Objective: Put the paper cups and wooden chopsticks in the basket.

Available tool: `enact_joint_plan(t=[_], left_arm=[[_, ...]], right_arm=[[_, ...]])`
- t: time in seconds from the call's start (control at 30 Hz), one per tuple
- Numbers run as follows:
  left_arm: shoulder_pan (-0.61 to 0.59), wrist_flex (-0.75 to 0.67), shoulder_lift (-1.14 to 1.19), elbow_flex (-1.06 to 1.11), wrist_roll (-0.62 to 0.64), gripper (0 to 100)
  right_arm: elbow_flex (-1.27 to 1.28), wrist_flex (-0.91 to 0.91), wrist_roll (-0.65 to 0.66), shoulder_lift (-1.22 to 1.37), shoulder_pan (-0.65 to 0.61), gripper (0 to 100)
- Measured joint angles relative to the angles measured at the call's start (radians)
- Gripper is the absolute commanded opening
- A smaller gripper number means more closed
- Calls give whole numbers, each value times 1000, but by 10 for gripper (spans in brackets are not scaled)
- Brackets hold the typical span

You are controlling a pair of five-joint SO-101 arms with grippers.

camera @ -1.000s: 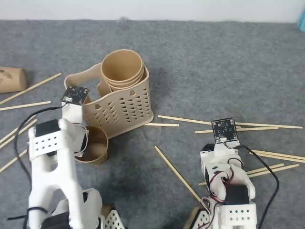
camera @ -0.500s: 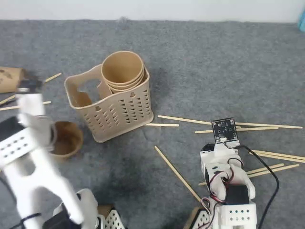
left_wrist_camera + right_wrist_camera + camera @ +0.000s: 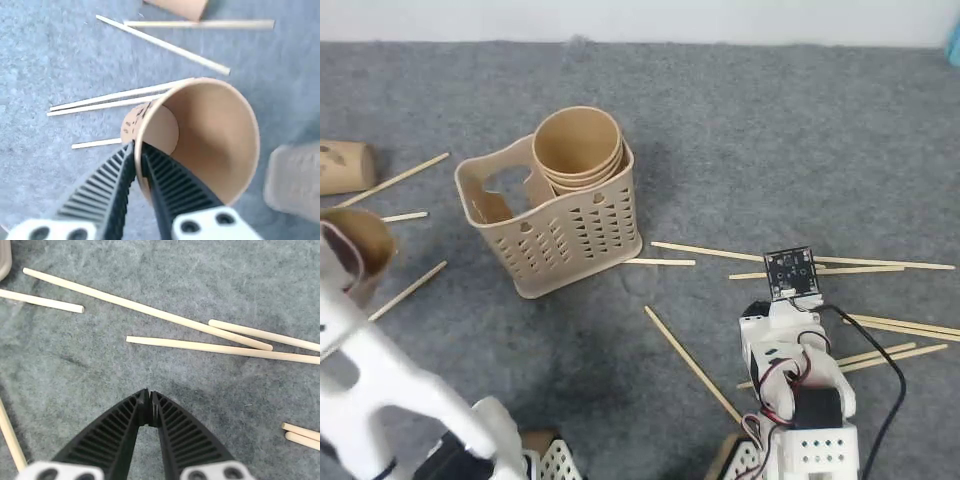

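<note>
Swung away from the basket [image 3: 570, 235], the left tool [image 3: 137, 160] is clamped on the rim of a paper cup [image 3: 370, 245] at the left edge, chopsticks [image 3: 120, 94] scattered beneath; right tool [image 3: 149, 407] pressed together, lower right, over more chopsticks [image 3: 200, 345].

Matt paper cup [image 3: 200, 135], perforated plastic basket [image 3: 560, 225], fuzzy grey carpet [image 3: 770, 130]

We've got a tan-beige basket [image 3: 570, 235] with rows of little triangle cutouts, plain kraft-brown stacked cups [image 3: 578, 145], and pale wooden chopsticks [image 3: 150, 310] on mottled grey carpet [image 3: 770, 130]. One paper cup [image 3: 200, 135] has dark speckly print outside. The left gripper [image 3: 134, 146] and right gripper [image 3: 149, 393] are ribbed black.
</note>
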Motion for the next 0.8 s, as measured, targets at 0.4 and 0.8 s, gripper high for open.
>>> enact_joint_plan(t=[0.4, 0.8], left_arm=[[236, 86, 0, -388, 568, 13], [701, -52, 8, -509, 875, 15]], right_arm=[[0, 0, 0, 0, 0, 8], [0, 0, 0, 0, 0, 8]])
